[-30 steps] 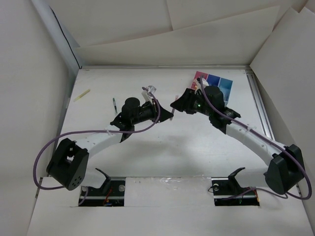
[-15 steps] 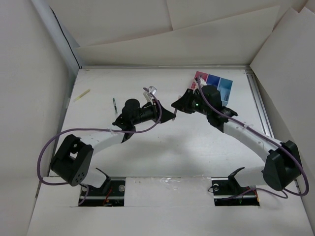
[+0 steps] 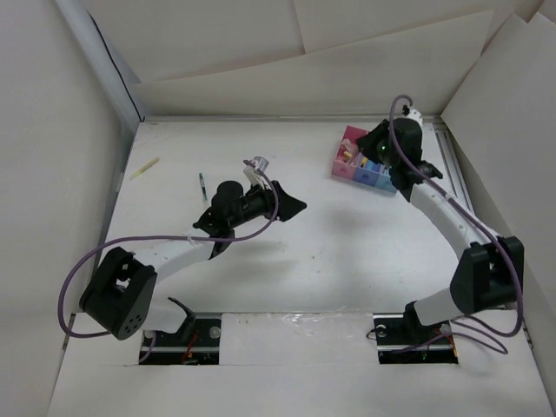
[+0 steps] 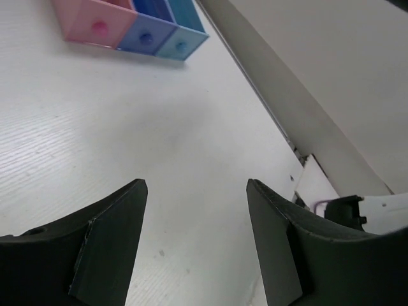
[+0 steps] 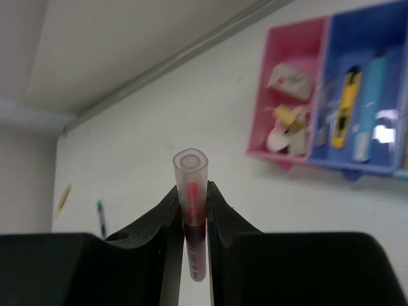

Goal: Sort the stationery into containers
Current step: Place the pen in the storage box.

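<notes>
right tool (image 5: pixel 191 196) is pinching a pink pen (image 5: pixel 190 172) narrowly between its fingers, with the clear cap end sticking out past the tips. the pen is hanging above the surface (image 3: pixel 347 252), just beside the containers (image 3: pixel 363 168), which are sitting at 1 o'clock in the top view.

in the right wrist view, the pink bin (image 5: pixel 294 28) is holding eraser-like blocks. the dark blue bin (image 5: pixel 392 57) is holding a yellow item and light-blue sticks.

judgement: the pen is probably going in with the long items.

- centring it over the dark blue compartment, clear of the divider
- turning its length along the bin
- lowering before letting go, so it is not bouncing into the pink side

left tool (image 4: pixel 197 188) is standing wide and empty near mid-surface.

green pen (image 3: pixel 202 185) and yellow pencil (image 3: pixel 145 168) are lying at 10 o'clock, well apart from the bins and not yet sorted.
</notes>
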Available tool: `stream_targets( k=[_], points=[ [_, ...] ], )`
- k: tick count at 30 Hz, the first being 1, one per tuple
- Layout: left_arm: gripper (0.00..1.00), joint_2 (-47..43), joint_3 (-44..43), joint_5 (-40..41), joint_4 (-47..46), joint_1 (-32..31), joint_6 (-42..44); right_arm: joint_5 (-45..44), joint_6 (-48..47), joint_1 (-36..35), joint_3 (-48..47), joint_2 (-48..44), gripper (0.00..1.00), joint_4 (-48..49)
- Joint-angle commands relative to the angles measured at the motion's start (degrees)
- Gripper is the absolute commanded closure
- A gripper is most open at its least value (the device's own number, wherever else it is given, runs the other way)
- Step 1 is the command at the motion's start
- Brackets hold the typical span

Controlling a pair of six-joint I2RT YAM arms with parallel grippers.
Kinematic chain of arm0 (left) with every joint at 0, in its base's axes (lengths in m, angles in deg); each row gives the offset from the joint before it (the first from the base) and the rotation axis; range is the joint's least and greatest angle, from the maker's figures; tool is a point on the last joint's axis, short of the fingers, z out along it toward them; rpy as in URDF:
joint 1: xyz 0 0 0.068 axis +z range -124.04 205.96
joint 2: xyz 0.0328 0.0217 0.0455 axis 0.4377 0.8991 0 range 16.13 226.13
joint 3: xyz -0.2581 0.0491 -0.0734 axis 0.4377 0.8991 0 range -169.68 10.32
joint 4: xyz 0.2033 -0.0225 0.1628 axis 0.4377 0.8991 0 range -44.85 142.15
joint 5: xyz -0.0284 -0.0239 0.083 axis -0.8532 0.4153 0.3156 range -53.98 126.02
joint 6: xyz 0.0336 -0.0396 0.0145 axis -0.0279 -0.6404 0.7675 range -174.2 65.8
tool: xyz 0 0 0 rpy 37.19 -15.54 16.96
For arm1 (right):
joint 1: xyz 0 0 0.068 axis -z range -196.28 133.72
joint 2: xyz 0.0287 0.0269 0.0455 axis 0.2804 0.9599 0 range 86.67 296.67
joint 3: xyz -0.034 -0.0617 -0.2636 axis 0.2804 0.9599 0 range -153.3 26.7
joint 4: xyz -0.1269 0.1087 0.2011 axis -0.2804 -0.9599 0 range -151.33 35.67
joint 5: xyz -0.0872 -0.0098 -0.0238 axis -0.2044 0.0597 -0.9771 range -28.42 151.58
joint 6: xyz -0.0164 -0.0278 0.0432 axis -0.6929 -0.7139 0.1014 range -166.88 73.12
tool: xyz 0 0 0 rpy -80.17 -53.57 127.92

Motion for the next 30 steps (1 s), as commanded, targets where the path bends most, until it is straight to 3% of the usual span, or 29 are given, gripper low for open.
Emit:
stream_targets(
  k=[1, 5, 10, 25, 30],
  points=[
    [0.39, -3.77, 0.64, 7.28, 3.7, 0.13, 4.51, -12.76, -1.23, 5.37, -6.91, 5.92, 0.94, -4.65],
    [0.41, -4.3, 1.79, 11.24, 5.81, 0.13, 5.75, -25.32, -1.23, 9.15, -15.17, 13.66, 0.94, -10.8],
    [0.42, -4.83, 1.79, 15.2, 8.18, 0.13, 6.98, -33.34, -3.24, 10.56, -23.87, 22.7, 0.94, -15.29],
    [0.43, -4.74, 1.79, 18.37, 9.33, 0.13, 7.51, -38.46, -6.67, 11.71, -28.47, 31.16, 0.84, -18.3],
    [0.43, -4.74, 1.79, 19.15, 9.33, 0.13, 7.51, -37.13, -7.38, 11.71, -28.46, 32.3, 0.65, -18.29]
  ],
)
